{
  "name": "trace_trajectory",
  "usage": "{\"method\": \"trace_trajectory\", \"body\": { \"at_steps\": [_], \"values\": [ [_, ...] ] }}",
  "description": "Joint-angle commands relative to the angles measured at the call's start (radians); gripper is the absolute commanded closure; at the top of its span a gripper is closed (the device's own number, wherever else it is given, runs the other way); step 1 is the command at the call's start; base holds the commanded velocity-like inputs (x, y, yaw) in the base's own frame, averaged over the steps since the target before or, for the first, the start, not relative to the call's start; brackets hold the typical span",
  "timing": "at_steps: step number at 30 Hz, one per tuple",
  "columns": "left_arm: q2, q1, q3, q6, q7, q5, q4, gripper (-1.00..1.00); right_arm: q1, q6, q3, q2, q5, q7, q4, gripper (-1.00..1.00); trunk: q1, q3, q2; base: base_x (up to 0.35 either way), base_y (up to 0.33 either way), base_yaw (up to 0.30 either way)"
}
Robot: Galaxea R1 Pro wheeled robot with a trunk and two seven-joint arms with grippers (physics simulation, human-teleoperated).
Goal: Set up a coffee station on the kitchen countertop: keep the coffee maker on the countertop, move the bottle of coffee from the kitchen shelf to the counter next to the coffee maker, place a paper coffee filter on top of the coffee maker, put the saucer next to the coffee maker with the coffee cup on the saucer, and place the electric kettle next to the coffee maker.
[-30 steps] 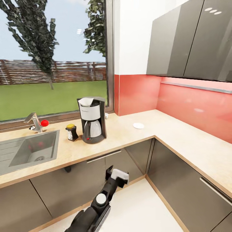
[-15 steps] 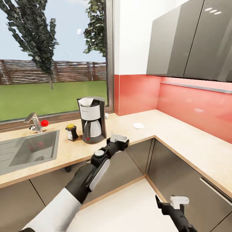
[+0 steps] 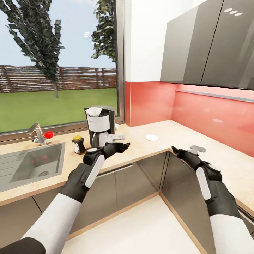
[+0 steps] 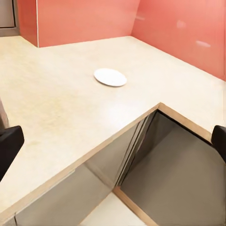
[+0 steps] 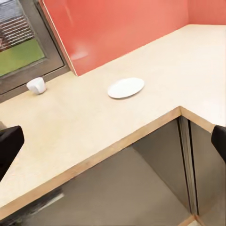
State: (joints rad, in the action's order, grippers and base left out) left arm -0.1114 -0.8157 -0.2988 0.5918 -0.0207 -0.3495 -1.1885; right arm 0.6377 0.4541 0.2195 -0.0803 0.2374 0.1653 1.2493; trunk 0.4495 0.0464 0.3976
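A: Start at the fingers. What are they doing?

B: Both pairs are spread apart with nothing between them. In the left wrist view a dark fingertip [image 4: 9, 143] sits at each edge with open table between, and the right wrist view shows the same. In the head view the left gripper [image 3: 118, 140] hangs over the table's front edge just in front of the coffee maker [image 3: 100, 127], and the right gripper [image 3: 190, 151] is raised near the inner corner of the table [image 3: 158, 150].

A: Why held like that?

B: My guess is both are readied for a pick, and both wrist cameras look toward the saucer [image 3: 151, 137]. It lies flat on the table, well apart from the coffee maker, near the red backsplash [image 3: 151, 102]. Being round, it has no long axis along the table; its short axis points straight up.

A: And the cup?

B: The coffee cup [image 5: 36, 85] stands on the table by the window frame [image 3: 120, 63], close behind the coffee maker and apart from the saucer. Which way its handle faces I cannot tell.

A: Anything else settled?

B: The coffee maker stands upright, front toward the robot, with a white paper coffee filter [image 3: 94, 112] in its top. The bottle of coffee [image 3: 78, 145] stands upright just beside it on the sink [image 3: 21, 165] side. So the saucer and cup look like the step in hand.
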Motion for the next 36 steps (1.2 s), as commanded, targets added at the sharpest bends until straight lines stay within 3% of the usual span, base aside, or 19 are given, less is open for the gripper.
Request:
{"method": "trace_trajectory", "body": {
  "at_steps": [1, 2, 5, 6, 9, 20, 25, 26, 27, 36],
  "values": [
    [0.001, 0.0, 0.003, 0.005, -0.007, 0.0, 0.001, -1.0, 0.067, 0.043, 0.005, 0.0, 0.003, 0.003, -0.051, -1.0, 0.001, 0.003, 0.003, 0.0, 0.0, 0.0],
    [0.002, 0.001, 0.003, 0.005, -0.011, 0.0, 0.004, -1.0, 0.111, 0.07, 0.006, -0.001, 0.005, 0.004, -0.094, -1.0, 0.001, 0.003, 0.003, 0.0, 0.0, 0.0],
    [0.002, 0.003, 0.001, 0.0, -0.015, -0.002, 0.008, -1.0, 0.15, 0.112, 0.007, 0.0, 0.02, 0.008, -0.135, -1.0, 0.001, 0.003, 0.003, 0.0, 0.0, 0.0],
    [-0.003, 0.031, -0.004, -0.006, -0.015, -0.004, 0.009, -1.0, 0.158, 0.128, 0.003, 0.003, 0.044, 0.011, -0.167, -1.0, 0.001, 0.003, 0.003, 0.0, 0.0, 0.0],
    [-0.009, 0.047, -0.005, -0.007, -0.015, -0.006, 0.009, -1.0, 0.16, 0.168, 0.002, 0.005, 0.055, 0.011, -0.227, -1.0, 0.001, 0.003, 0.003, 0.087, 0.0, 0.0],
    [-0.012, 0.103, -0.007, -0.014, -0.016, -0.003, 0.009, -1.0, 0.16, 0.176, 0.001, 0.01, 0.056, 0.011, -0.225, -1.0, 0.001, 0.003, 0.003, 0.308, -0.064, 0.0],
    [-0.045, 0.111, -0.008, -0.182, -0.019, -0.025, 0.065, -1.0, 0.16, 0.176, 0.0, 0.011, 0.056, 0.01, -0.226, -1.0, 0.001, 0.003, 0.003, 0.022, -0.009, 0.0],
    [-0.048, 0.111, -0.009, -0.203, -0.02, -0.04, 0.085, -1.0, 0.16, 0.176, 0.0, 0.01, 0.056, 0.01, -0.226, -1.0, 0.001, 0.003, 0.003, 0.005, -0.002, 0.0],
    [-0.052, 0.112, -0.03, -0.237, -0.022, -0.081, 0.129, -1.0, 0.16, 0.176, 0.002, 0.006, 0.056, 0.011, -0.226, -1.0, 0.001, 0.003, 0.003, 0.001, -0.001, -0.024],
    [-0.053, 0.112, -0.05, -0.249, -0.021, -0.103, 0.147, -1.0, 0.16, 0.176, 0.002, 0.006, 0.056, 0.01, -0.226, -1.0, 0.001, 0.003, 0.003, 0.04, 0.0, -0.199]
  ]
}}
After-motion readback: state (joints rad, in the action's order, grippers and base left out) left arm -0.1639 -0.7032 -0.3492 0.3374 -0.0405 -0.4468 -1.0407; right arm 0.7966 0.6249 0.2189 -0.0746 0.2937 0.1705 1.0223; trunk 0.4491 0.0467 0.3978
